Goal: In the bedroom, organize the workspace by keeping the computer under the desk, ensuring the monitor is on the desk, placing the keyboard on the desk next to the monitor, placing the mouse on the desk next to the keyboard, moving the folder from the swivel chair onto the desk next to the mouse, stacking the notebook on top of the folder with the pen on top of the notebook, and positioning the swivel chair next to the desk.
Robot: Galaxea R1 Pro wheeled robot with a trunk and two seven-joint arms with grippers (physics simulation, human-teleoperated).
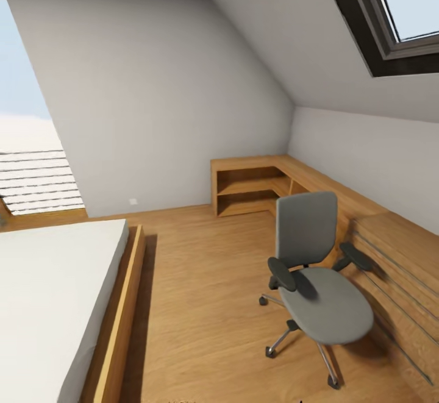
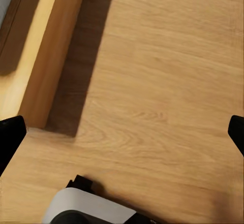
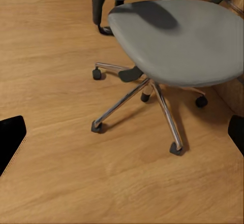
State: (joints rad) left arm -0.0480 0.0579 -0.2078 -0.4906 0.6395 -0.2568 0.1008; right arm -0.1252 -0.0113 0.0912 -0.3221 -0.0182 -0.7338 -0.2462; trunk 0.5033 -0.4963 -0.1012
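Observation:
The swivel chair [image 1: 326,305] stands on the wooden floor at the right, grey, with black armrests and a chrome star base. Its seat [image 3: 178,41] is bare, and its casters rest close to a light wooden drawer chest. My right gripper [image 3: 122,137] is open above the floor in front of the chair's base, its black fingertips [image 3: 10,142] wide apart. Over the floor near the bed frame, my left gripper [image 2: 122,135] is open with nothing in it. The desk, computer, monitor, keyboard, mouse, folder, notebook and pen are out of view.
A bed [image 1: 55,293] with a wooden frame [image 2: 46,56] fills the left side. A wooden corner shelf [image 1: 250,189] stands against the far wall, and the drawer chest [image 1: 402,281] runs along the right wall. Open floor [image 1: 201,305] lies between bed and chair.

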